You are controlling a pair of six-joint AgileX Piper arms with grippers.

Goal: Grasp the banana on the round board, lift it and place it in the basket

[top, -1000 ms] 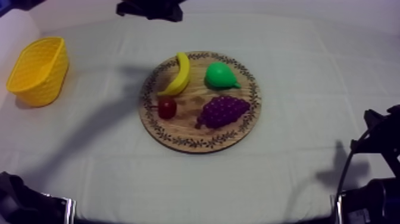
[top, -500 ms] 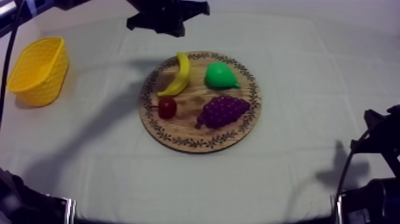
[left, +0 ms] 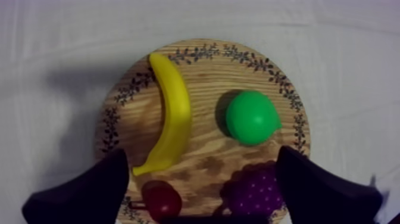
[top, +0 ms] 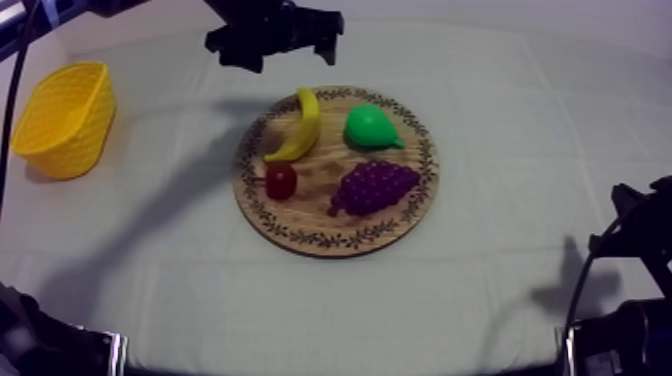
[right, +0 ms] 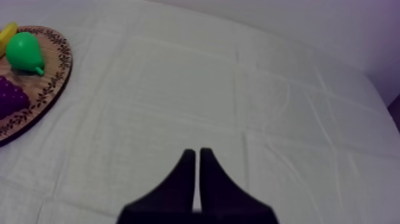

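L hand [left: 202,159] released, wide above board [left: 205,65] w/ banana [left: 172,113] — R hand [right: 197,156] clenched, empty.

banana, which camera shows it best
The left wrist view: the banana lies whole and close on the wooden board, near the open left end effector. The top view shows it whole but smaller, beside the pear. The right wrist view catches just its yellow tip.

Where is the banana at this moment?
In the top view the banana lies on the wooden board, left of the pear, next to the small red fruit.
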